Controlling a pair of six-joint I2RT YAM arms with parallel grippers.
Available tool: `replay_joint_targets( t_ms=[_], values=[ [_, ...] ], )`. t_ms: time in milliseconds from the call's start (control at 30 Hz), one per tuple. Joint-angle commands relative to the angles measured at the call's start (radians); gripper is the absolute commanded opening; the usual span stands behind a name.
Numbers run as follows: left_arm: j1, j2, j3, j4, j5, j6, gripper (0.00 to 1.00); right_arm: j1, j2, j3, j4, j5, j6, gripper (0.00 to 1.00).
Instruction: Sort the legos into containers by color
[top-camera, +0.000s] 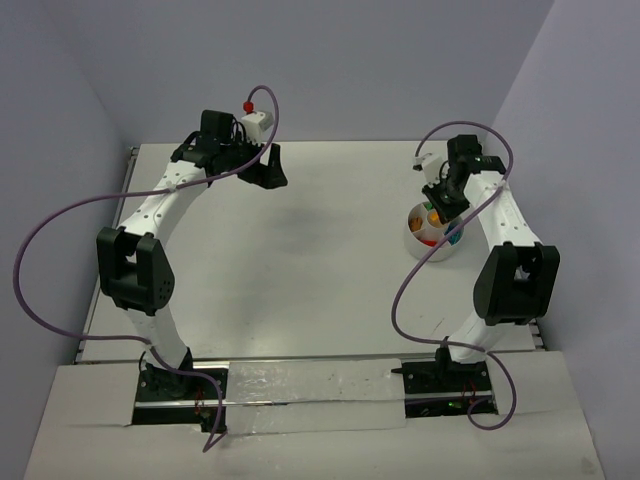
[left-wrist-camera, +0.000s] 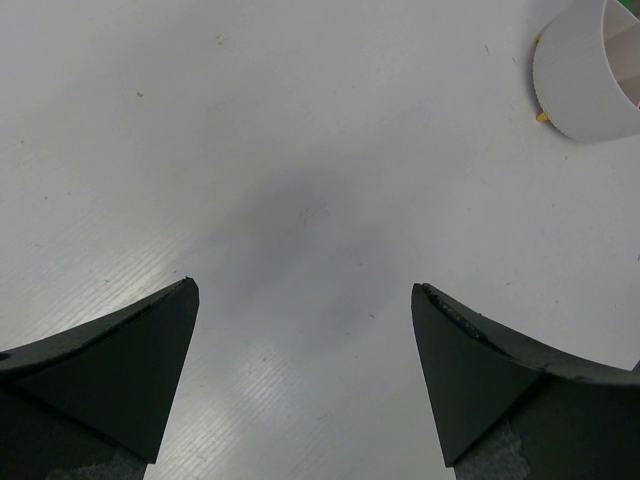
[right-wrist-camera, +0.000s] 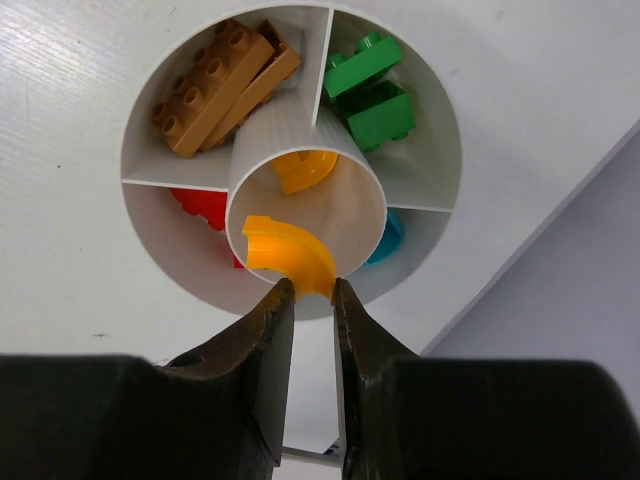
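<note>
We see the right gripper (right-wrist-camera: 312, 290) pinching an orange curved piece (right-wrist-camera: 285, 250) by its near edge, with the jaws drawn narrow around the thin plastic. The piece hangs over the near rim of the central tube (right-wrist-camera: 290, 125) of the white divided bowl (top-camera: 430, 252). A second orange curve (right-wrist-camera: 305, 170) lies at the bottom of that tube. We judge this is why the piece is held there: the tube serves as the orange slot, and an edge grip leaves the body free to drop once the jaws part.

In the right wrist view the surrounding wedges look sorted. The brown bricks (right-wrist-camera: 215, 85) are at upper left and the green bricks (right-wrist-camera: 375, 95) at upper right. A red brick (right-wrist-camera: 200, 208) sits at lower left and a teal piece (right-wrist-camera: 388, 238) at lower right, both half hidden behind the tube.

From above, the right arm rises from its base, folds at the elbow and tips its wrist steeply down over the bowl, near the right edge of the table (top-camera: 300, 270). Its camera therefore looks almost straight into the compartments.

The left arm reaches to the far middle of the table, well apart from the bowl. The left gripper (left-wrist-camera: 305, 288) hovers over bare surface with its fingers spread wide and nothing between them; we take it to be parked out of the way.

A small yellowish speck (left-wrist-camera: 542, 117) at the foot of the bowl may be a stray piece, but it is too small for us to tell.
</note>
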Motion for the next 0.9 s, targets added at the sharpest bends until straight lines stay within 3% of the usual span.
replay_joint_targets(
  t_ms=[0,533,600,667,733,867],
  values=[
    [-0.004,0.0,0.043,-0.004,-0.009,-0.011,0.99,-0.006,0.028,0.065,0.022,0.033,0.009,0.22],
    [-0.004,-0.017,0.04,-0.015,-0.004,-0.009,0.99,0.003,0.007,0.187,-0.065,-0.069,0.049,0.61],
    [-0.001,-0.032,0.027,-0.01,0.003,-0.015,0.99,0.026,-0.004,0.25,-0.093,-0.116,0.091,0.7],
    [0.004,-0.054,0.01,0.001,0.011,-0.02,0.99,0.076,-0.003,0.324,-0.111,-0.173,0.151,0.89],
    [0.012,-0.076,-0.013,0.007,0.015,-0.057,0.99,0.13,0.004,0.363,-0.114,-0.201,0.199,1.0],
    [0.033,-0.102,-0.032,0.005,-0.008,-0.109,0.99,0.242,0.017,0.386,-0.034,-0.233,0.342,1.0]
  ],
)
